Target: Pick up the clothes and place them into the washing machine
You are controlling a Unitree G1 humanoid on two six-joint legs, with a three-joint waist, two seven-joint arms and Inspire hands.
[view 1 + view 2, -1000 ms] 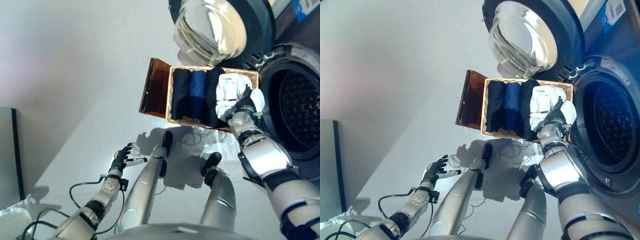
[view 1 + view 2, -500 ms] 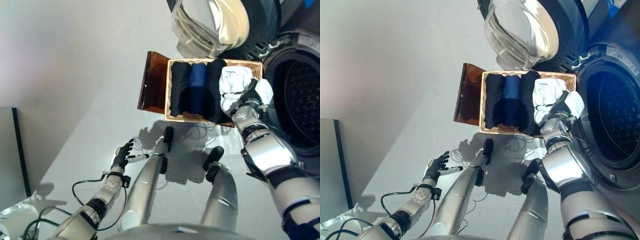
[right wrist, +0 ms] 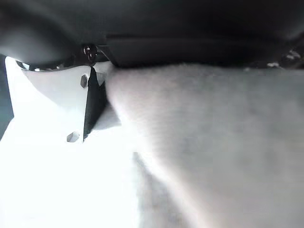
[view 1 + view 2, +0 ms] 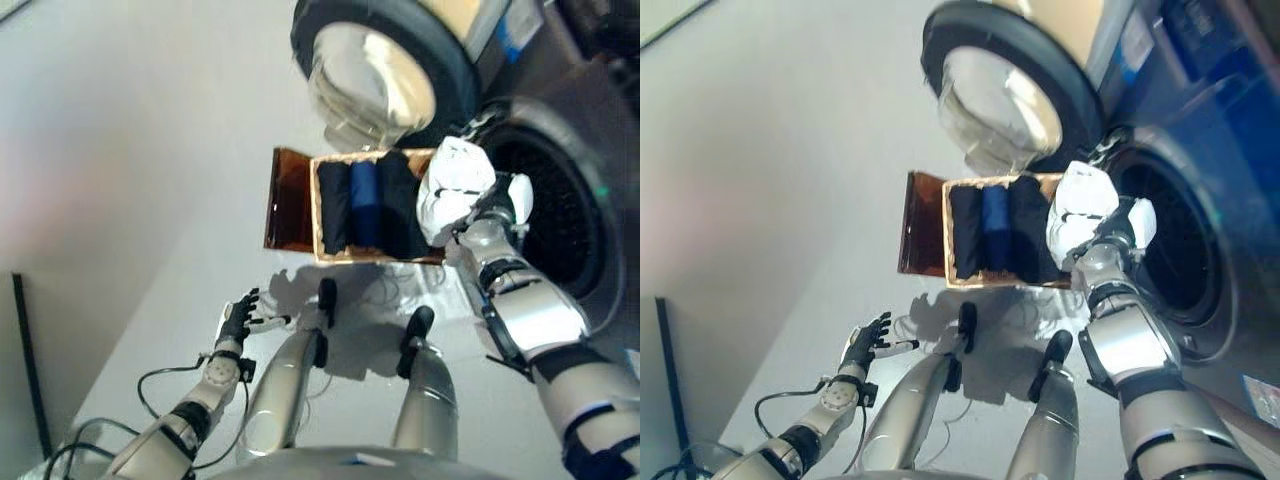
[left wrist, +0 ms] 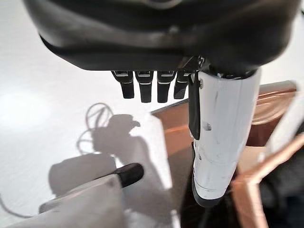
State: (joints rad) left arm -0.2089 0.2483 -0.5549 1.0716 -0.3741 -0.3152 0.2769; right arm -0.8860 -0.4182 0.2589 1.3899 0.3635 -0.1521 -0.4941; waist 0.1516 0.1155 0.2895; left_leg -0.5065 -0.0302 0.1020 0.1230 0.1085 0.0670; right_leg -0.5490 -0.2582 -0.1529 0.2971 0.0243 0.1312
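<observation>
- Left hand (image 4: 237,318): it hung low over the floor (image 4: 120,180), nearest the robot and well apart from the basket; its fingers (image 5: 145,88) were straight and relaxed and held nothing.
- Right hand (image 4: 487,212): it was raised at the basket's right end, its fingers closed round a bunched white garment (image 4: 452,185) that stood above the basket rim, between the basket and the drum opening. In the right wrist view white cloth (image 3: 204,142) filled the frame, pressed against the palm.
- Basket (image 4: 330,256): a wicker box with a brown lid (image 4: 288,200) folded open to its left; it held two dark folded garments (image 4: 334,205) and a blue one (image 4: 364,200) between them, not yet taken.
- Washing machine (image 4: 1180,140): its round door (image 4: 375,85) stood swung open beyond the basket, and the dark drum (image 4: 545,205) lay just right of the held cloth.
- Risk, judged: the grip looked to cover only part of the bundle, so loose folds could slip free to the floor.
- Risk, judged: a trailing edge could snag on the basket rim or the drum lip and pull the basket.
</observation>
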